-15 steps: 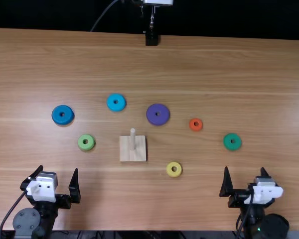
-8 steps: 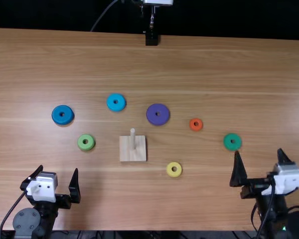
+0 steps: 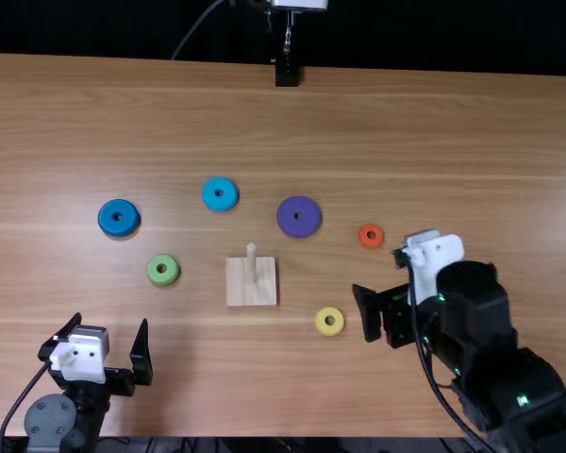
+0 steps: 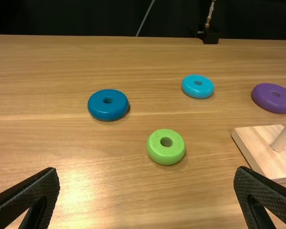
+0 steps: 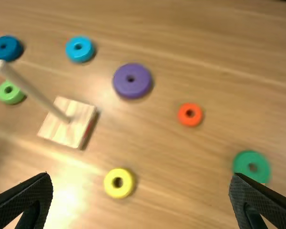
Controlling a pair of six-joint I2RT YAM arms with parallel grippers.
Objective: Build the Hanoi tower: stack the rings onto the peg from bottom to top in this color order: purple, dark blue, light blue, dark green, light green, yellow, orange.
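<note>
Swung inward, the right gripper hangs near the yellow ring, fingers spread and empty; the left gripper's are too. Beyond the peg, the purple ring lies loose.

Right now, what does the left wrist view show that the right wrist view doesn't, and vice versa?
Left wrist view: black stand and thin grey cable at the back, plus the left claw, open.

Right wrist view: orange ring, yellow ring, dark green ring, plus the right claw, open.

Both: purple ring, dark blue ring, light blue ring, light green ring, and the wooden base with its bare peg.
</note>
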